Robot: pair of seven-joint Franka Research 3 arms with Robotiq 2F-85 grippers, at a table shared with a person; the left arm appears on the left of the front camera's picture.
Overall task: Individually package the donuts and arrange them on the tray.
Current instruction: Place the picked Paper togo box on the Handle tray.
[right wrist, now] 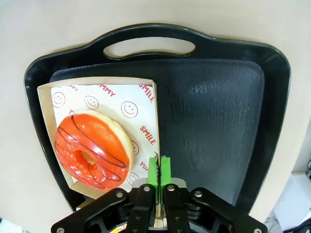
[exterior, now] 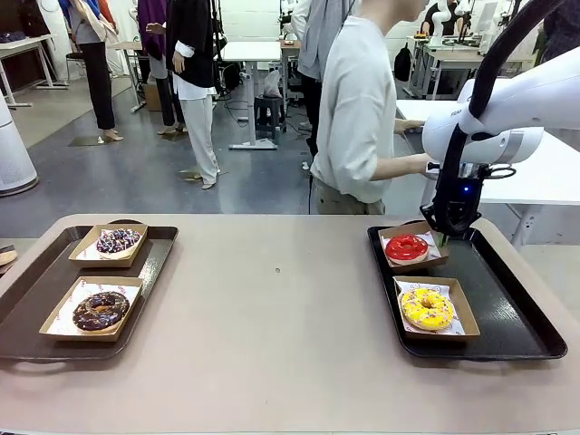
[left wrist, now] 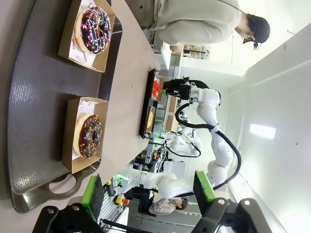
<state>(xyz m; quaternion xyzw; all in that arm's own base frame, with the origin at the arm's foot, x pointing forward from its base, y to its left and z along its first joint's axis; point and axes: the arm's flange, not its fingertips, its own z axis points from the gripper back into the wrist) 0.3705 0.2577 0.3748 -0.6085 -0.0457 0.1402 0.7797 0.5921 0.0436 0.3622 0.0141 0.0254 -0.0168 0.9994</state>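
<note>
Each of several donuts lies in its own shallow cardboard box. The glossy red donut [exterior: 406,246] [right wrist: 92,148] and the yellow donut [exterior: 427,308] are on the right black tray [exterior: 507,308]. The white-sprinkled dark donut [exterior: 118,240] [left wrist: 95,29] and the chocolate donut [exterior: 101,310] [left wrist: 90,136] are on the left tray [exterior: 36,299]. My right gripper [exterior: 450,227] [right wrist: 159,171] points down at the red donut's box [right wrist: 146,109], its green pads pressed together on the box's side wall. My left gripper [left wrist: 148,194] is open off the near end of the left tray, holding nothing.
A person [exterior: 358,109] stands at the far side of the table, turned away toward another table. The bare tabletop [exterior: 272,308] lies between the two trays. The right tray's handle [right wrist: 148,48] is beyond the red donut's box.
</note>
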